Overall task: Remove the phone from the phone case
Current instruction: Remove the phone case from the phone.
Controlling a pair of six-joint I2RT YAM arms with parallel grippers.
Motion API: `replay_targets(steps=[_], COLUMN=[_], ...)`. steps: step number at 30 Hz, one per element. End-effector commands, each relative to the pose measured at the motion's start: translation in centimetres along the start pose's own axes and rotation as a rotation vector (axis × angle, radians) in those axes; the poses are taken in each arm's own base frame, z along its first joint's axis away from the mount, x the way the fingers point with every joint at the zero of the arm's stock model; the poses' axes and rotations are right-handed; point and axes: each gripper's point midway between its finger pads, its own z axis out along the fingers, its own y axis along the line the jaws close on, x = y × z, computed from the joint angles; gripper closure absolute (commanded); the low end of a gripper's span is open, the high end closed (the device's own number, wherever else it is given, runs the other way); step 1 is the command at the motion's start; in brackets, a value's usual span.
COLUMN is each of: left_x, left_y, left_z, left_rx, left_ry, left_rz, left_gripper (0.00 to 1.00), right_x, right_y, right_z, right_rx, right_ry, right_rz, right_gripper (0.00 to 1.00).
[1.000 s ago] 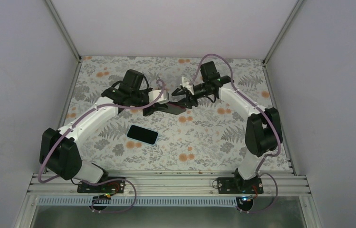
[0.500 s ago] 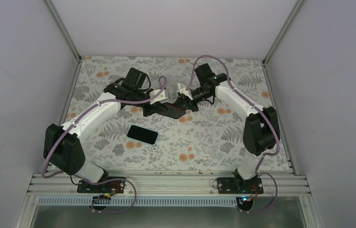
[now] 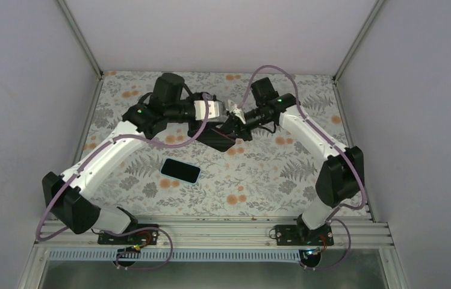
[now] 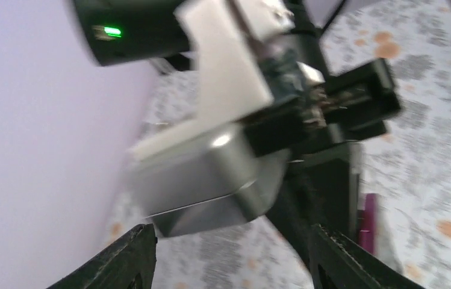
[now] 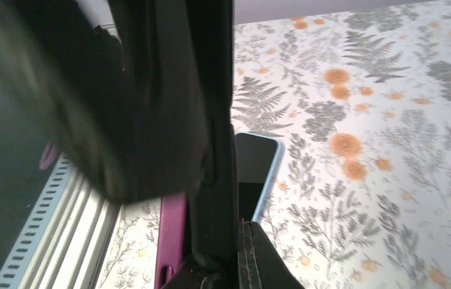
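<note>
One phone (image 3: pixel 180 171) lies apart; right tool (image 3: pixel 230 124) pinches the phone case (image 3: pixel 215 139).

Phone (image 3: pixel 180 171) on table (image 3: pixel 259 180), case (image 3: pixel 217 139) behind

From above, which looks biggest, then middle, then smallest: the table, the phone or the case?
1. Table: by far the biggest.
2. Phone and case: they look about alike. The case is held up nearer the camera and partly hidden, so I can't rank these two.
</note>
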Motion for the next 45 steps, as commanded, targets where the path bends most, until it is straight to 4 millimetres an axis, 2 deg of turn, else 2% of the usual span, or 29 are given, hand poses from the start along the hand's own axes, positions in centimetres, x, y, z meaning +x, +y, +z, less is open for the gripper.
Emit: replay_targets(steps=[1, 4, 7, 10, 15, 17, 18, 20, 21, 24, 32, 35, 39, 45], left_x=[-5.7, -5.9, -6.3, -6.5, -6.2, -6.6, -6.7, -6.9, -7.1, -7.4, -6.2, -6.0, -4.8, -4.0], left_y=[5.7, 6.9, 8.8, 10.0, 10.1, 10.7, 11.3, 12.0, 12.1, 12.4, 13.8, 13.9, 13.3, 13.7], left_z=[-4.3, -4.6, -4.5, -4.3, -1.5, -1.4, -1.5, -1.1, -0.8, -0.2, 1.0, 2.1, 3.5, 3.7], left_rx=[-0.291, -0.362, -0.456, -0.538, -0.628, -0.668, -0.689, -0.707, -0.7, -0.701, -0.77, -0.746, -0.722, -0.754], left_ry=[-0.113, -0.126, -0.157, -0.202, -0.19, -0.217, -0.224, -0.236, -0.242, -0.26, -0.257, -0.253, -0.233, -0.226], left_rz=[0.169, 0.131, 0.052, -0.015, -0.043, -0.063, -0.077, -0.097, -0.091, -0.095, -0.135, -0.13, -0.111, -0.117], left_gripper=[0.36, 0.34, 0.34, 0.33, 0.33, 0.33, 0.33, 0.33, 0.33, 0.33, 0.34, 0.34, 0.34, 0.34], right_x=[-2.0, -2.6, -4.4, -7.2, -12.6, -14.1, -14.5, -14.3, -13.2, -12.7, -12.5, -12.6, -12.9, -13.3], right_y=[-0.4, -2.8, -5.1, -6.5, -7.4, -9.1, -10.5, -13.9, -15.5, -17.3, -17.8, -18.0, -18.1, -17.6], right_z=[-3.3, -5.6, -7.7, -10.0, -13.1, -14.7, -15.6, -17.2, -17.3, -17.5, -17.5, -17.6, -17.8, -17.9], right_rx=[0.136, 0.334, 0.482, 0.561, 0.628, 0.717, 0.785, 0.921, 0.958, 1.005, 1.035, 1.035, 1.036, 1.027], right_ry=[-0.046, -0.062, -0.109, -0.203, -0.375, -0.418, -0.425, -0.392, -0.354, -0.354, -0.41, -0.426, -0.435, -0.441], right_rz=[0.045, 0.055, 0.073, 0.086, 0.086, 0.131, 0.175, 0.283, 0.344, 0.374, 0.398, 0.406, 0.412, 0.411], right_gripper=[0.96, 0.96, 0.96, 0.97, 0.96, 0.97, 0.97, 0.97, 0.97, 0.97, 0.97, 0.97, 0.97, 0.97])
